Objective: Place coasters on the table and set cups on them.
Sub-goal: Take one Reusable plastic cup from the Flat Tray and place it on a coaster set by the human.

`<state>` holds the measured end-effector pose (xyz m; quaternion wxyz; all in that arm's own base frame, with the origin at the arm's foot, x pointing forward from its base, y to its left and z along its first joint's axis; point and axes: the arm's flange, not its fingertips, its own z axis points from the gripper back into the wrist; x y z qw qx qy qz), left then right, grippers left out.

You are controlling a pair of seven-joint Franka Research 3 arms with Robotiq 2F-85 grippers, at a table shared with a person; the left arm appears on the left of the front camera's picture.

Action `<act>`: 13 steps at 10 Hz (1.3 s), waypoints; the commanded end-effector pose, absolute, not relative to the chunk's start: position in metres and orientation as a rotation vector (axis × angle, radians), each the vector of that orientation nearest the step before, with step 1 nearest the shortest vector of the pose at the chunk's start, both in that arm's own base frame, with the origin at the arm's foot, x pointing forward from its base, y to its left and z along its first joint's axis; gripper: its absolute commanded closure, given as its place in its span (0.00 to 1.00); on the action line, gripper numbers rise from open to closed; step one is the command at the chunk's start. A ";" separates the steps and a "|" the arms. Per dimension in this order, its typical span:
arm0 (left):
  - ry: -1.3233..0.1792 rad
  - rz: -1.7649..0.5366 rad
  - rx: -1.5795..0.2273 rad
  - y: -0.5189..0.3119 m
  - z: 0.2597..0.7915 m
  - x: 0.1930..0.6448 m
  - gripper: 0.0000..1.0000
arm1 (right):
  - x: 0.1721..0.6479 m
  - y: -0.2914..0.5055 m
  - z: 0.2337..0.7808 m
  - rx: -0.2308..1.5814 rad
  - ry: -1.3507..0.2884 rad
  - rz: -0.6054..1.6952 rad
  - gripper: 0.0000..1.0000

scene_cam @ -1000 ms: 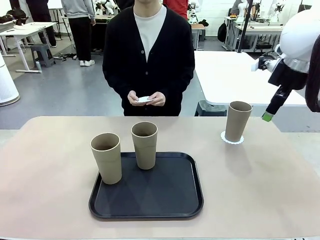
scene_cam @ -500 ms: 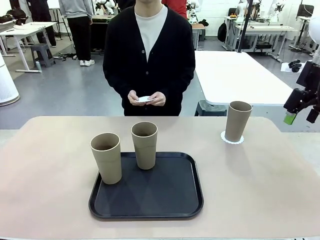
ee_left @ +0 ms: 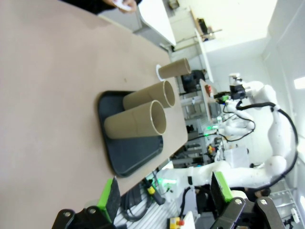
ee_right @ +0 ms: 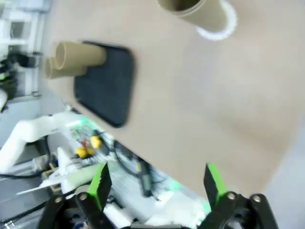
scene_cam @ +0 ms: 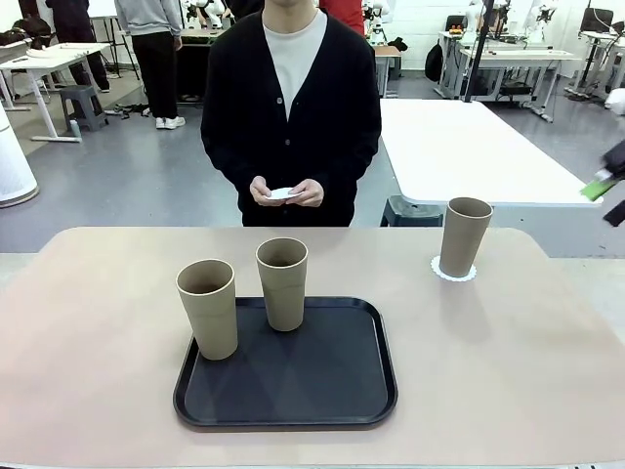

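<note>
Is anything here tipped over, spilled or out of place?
Nothing stands out. All three cups stand upright: two on the black tray, one on a coaster on the table. No spill shows.

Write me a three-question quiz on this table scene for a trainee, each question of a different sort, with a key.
1. Multiple choice: how many cups stand on the black tray? A) one B) two C) three
2. True or false: the far-right cup stands on a coaster on the table.
3. Fill in: the person's hands hold white ____.

Key: 1 B. 2 true. 3 coasters.
</note>
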<state>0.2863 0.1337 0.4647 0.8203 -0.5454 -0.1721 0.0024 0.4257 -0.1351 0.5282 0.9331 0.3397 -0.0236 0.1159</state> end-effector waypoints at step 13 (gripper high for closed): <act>-0.375 0.000 -1.169 0.135 0.466 0.285 0.00 | 0.379 -0.278 0.444 1.198 -0.237 -0.211 0.00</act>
